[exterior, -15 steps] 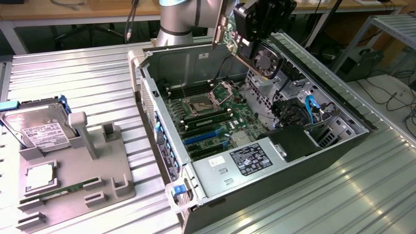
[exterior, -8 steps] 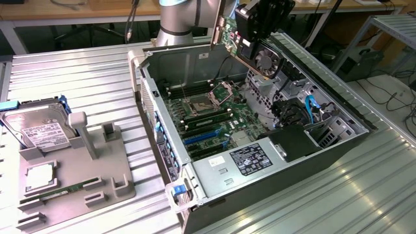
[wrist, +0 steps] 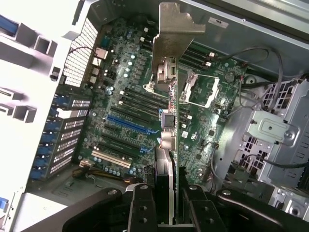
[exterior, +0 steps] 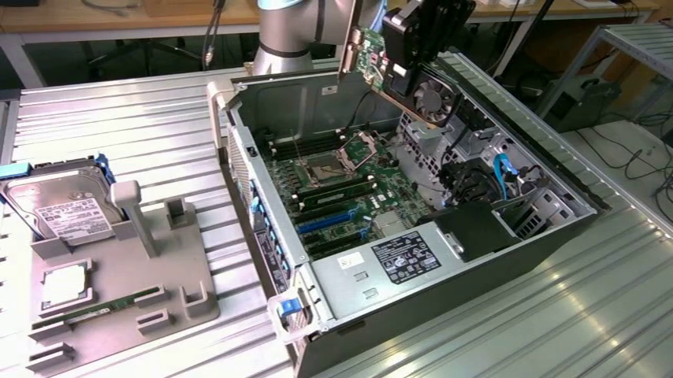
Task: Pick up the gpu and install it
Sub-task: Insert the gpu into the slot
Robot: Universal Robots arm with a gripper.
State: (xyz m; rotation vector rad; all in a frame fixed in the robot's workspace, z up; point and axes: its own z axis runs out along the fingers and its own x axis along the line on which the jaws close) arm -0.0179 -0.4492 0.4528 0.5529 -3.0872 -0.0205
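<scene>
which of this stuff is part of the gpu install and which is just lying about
In the job: gpu, pincer gripping it, case, motherboard.
Lying about: hard drive, memory stick, chip, tray.

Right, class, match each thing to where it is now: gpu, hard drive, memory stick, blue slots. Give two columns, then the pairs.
Things
1. gpu
2. hard drive
3. memory stick
4. blue slots

Places
A. lying flat on the grey tray
B. on the motherboard inside the case
C. propped up on the grey tray
D. in the gripper, above the open case

Pairs: 1-D, 2-C, 3-A, 4-B
</scene>
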